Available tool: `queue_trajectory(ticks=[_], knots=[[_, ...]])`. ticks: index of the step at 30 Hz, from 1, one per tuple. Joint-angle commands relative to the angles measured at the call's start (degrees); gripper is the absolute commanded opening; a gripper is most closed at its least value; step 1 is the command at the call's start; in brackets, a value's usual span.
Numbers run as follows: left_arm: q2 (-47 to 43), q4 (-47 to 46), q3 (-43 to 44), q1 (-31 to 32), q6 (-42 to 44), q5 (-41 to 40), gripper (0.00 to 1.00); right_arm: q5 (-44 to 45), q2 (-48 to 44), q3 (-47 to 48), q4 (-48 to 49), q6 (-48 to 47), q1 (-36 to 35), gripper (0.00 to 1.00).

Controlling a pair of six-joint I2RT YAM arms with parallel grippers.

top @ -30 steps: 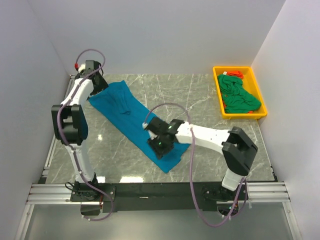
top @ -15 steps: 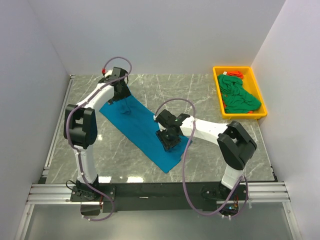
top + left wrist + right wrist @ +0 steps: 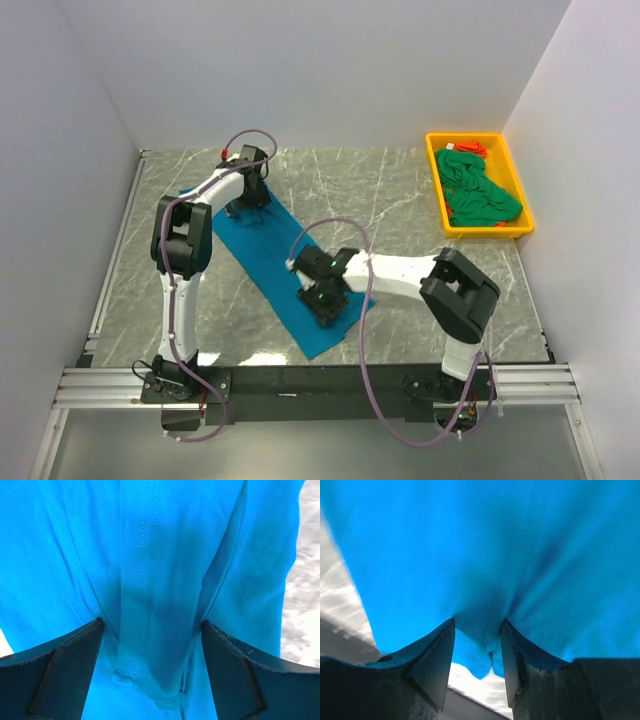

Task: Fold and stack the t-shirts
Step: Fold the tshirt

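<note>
fold teal t-shirt (image 3: 265, 265) | close wide-apart left tool (image 3: 151, 625) on far seam | lift level with right tool (image 3: 478, 625) part-open on near end

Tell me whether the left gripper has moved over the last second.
Yes. The left gripper has shifted right, toward the yellow bin, and is over the teal-blue t-shirt's far end.

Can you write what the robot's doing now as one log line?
left gripper: open on blue shirt | right gripper: part open on blue shirt | green shirt: in yellow bin
</note>
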State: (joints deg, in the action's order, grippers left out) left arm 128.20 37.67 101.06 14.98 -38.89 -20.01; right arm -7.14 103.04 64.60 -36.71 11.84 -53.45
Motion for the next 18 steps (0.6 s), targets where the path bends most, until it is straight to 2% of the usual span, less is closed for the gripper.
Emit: queue_trajectory(ticks=[1, 4, 8, 14, 18], knots=[[3.54, -1.27, 1.86, 1.88, 3.2, 2.43, 0.86, -8.85, 3.38, -0.89, -2.84, 2.13, -8.06, 0.49], [4.86, -3.21, 3.44, 3.73, 6.37, 4.97, 0.88, -12.46, 5.93, 3.23, -2.49, 3.54, -12.63, 0.49], [6.7, -4.97, 5.9, 5.84, 10.32, 7.96, 0.89, -10.53, 10.76, 11.15, -5.64, 3.46, -15.89, 0.49], [8.81, -7.26, 9.06, 8.22, 15.77, 9.55, 0.95, -11.5, 16.22, 21.61, -7.23, 3.99, -16.07, 0.48], [9.61, -7.35, 13.28, 8.22, 17.18, 9.03, 0.99, -9.04, 14.39, 25.57, -8.55, 3.72, -15.98, 0.48]])
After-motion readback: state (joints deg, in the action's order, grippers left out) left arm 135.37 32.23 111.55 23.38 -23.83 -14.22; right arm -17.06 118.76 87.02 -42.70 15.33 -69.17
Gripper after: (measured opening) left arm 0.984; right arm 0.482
